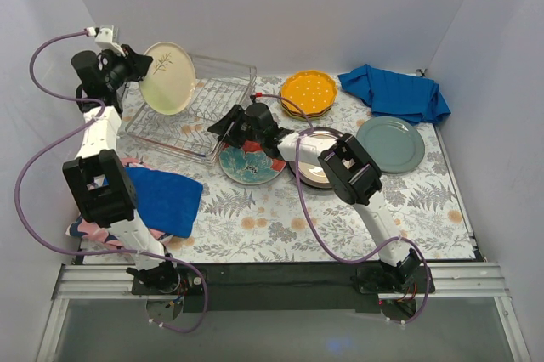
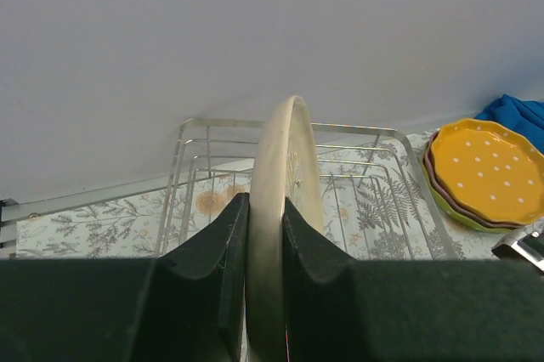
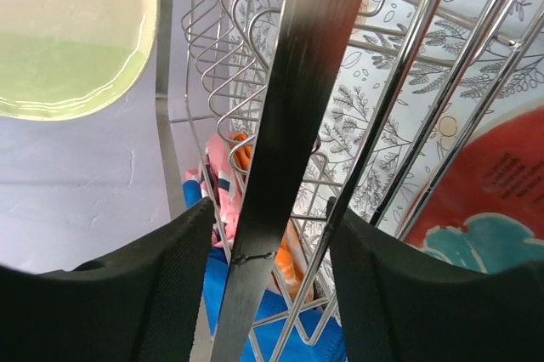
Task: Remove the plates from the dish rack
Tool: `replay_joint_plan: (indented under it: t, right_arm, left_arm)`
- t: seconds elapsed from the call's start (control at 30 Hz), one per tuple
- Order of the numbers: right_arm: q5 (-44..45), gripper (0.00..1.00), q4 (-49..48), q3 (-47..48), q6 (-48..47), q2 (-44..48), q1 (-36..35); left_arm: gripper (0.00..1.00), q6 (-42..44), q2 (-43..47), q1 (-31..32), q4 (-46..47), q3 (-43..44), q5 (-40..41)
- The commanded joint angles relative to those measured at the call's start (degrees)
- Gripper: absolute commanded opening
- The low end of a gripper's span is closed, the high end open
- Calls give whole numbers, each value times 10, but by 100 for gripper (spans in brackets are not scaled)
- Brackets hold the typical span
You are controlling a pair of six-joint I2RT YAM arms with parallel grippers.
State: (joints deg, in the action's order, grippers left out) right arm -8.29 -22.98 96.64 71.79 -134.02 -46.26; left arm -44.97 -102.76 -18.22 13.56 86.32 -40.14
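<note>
My left gripper (image 1: 144, 66) (image 2: 265, 200) is shut on the rim of the cream plate with a sprig (image 1: 167, 79) (image 2: 285, 166). It holds the plate upright above the left end of the silver wire dish rack (image 1: 217, 94) (image 2: 357, 143). The rack holds no other plates. My right gripper (image 1: 223, 128) (image 3: 270, 209) is open at the rack's near right edge, and the rack's rim rail (image 3: 289, 107) passes between its jaws. The teal-red floral plate (image 1: 251, 165) (image 3: 501, 209), the dark-rimmed plate (image 1: 312, 171), the grey-teal plate (image 1: 390, 144) and the orange dotted plate (image 1: 308, 92) (image 2: 489, 171) atop a stack lie on the table.
A blue cloth (image 1: 395, 92) is bunched at the back right. Another blue cloth (image 1: 163, 199) lies at the front left over a pink-orange patterned cloth (image 1: 85, 228) (image 3: 223, 171). White walls close in the table at the back and sides.
</note>
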Motion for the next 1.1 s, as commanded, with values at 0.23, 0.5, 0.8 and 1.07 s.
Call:
replay_joint_plan:
  t: [0.23, 0.5, 0.8, 1.07]
  right_arm:
    - [-13, 68, -40, -60, -62, 75, 12]
    - [-79, 75, -49, -129, -146, 160, 45]
    - [-155, 80, -62, -261, -183, 283, 114]
    - [-196, 83, -75, -458, -248, 481, 226]
  left_arm:
    - [0, -13, 92, 37, 51, 35, 2]
    - [0, -58, 92, 65, 51, 47, -4]
    - [0, -169, 72, 95, 82, 56, -32]
    - [0, -337, 80, 139, 220, -25, -83]
